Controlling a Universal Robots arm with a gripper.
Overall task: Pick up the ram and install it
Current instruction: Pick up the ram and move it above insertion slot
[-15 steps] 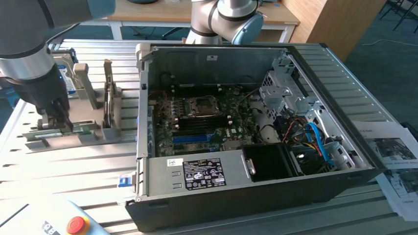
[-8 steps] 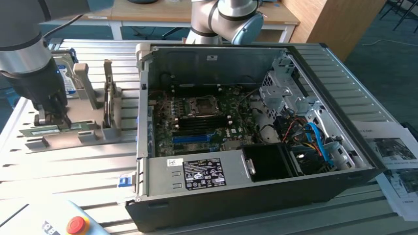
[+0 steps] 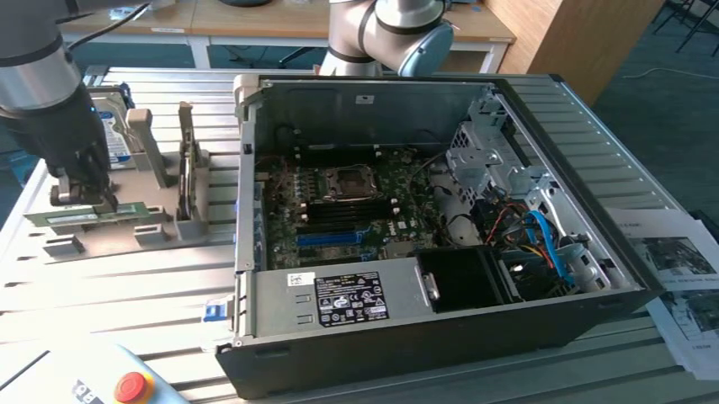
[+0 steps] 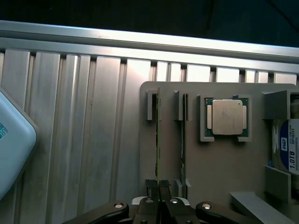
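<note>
Pinching the ram (image 4: pixel 158 130) along its thin upper edge, the gripper (image 4: pixel 158 184) is holding its jaws nearly shut around it. The ram is hanging edge-up above the grey holder (image 4: pixel 219 168), lifted out of its slot, near the holder's processor chip (image 4: pixel 227 116).

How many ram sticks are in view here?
2. One ram hangs on edge above the grey tray, gripped by the hand; the second ram stands in the next slot, nearer the processor. Others may be hidden inside the computer case.
</note>
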